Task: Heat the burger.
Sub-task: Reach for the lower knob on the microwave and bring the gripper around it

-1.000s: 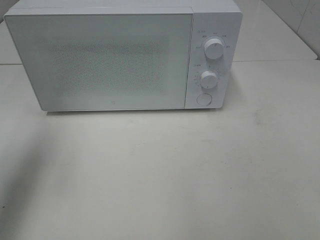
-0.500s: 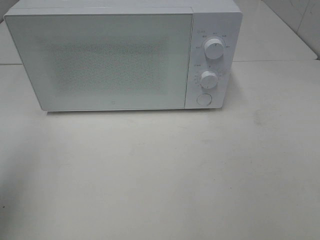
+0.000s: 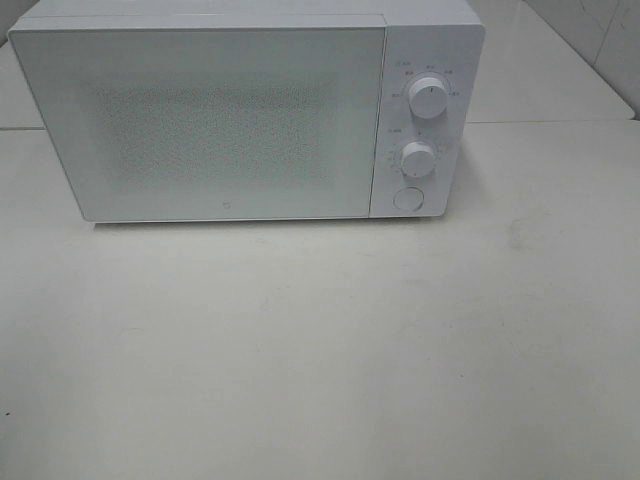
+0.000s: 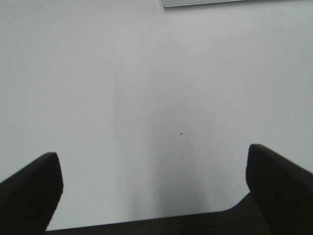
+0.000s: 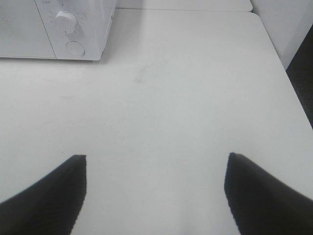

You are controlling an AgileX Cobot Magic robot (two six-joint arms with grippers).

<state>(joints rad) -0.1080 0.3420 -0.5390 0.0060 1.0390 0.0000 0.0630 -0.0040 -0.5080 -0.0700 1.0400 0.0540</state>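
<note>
The burger is out of view in every frame. A white microwave (image 3: 220, 120) stands at the back of the white table (image 3: 320, 350) with its frosted door shut, so its inside is hidden. Neither gripper shows in the exterior high view. In the left wrist view, my left gripper (image 4: 152, 154) hangs open over bare tabletop, with only a sliver of the microwave (image 4: 205, 2) visible. My right gripper (image 5: 155, 156) is also open and holds nothing. It hovers over the table well back from the microwave's control corner (image 5: 78, 29).
The microwave's panel carries an upper knob (image 3: 428, 97), a lower knob (image 3: 418, 158) and a round button (image 3: 407, 198). A tiled wall (image 3: 600, 40) rises at the back right. The table's right edge (image 5: 286, 73) drops to dark floor.
A dark shadow that lay over the left side of the table a second ago has gone. The microwave has not moved.
</note>
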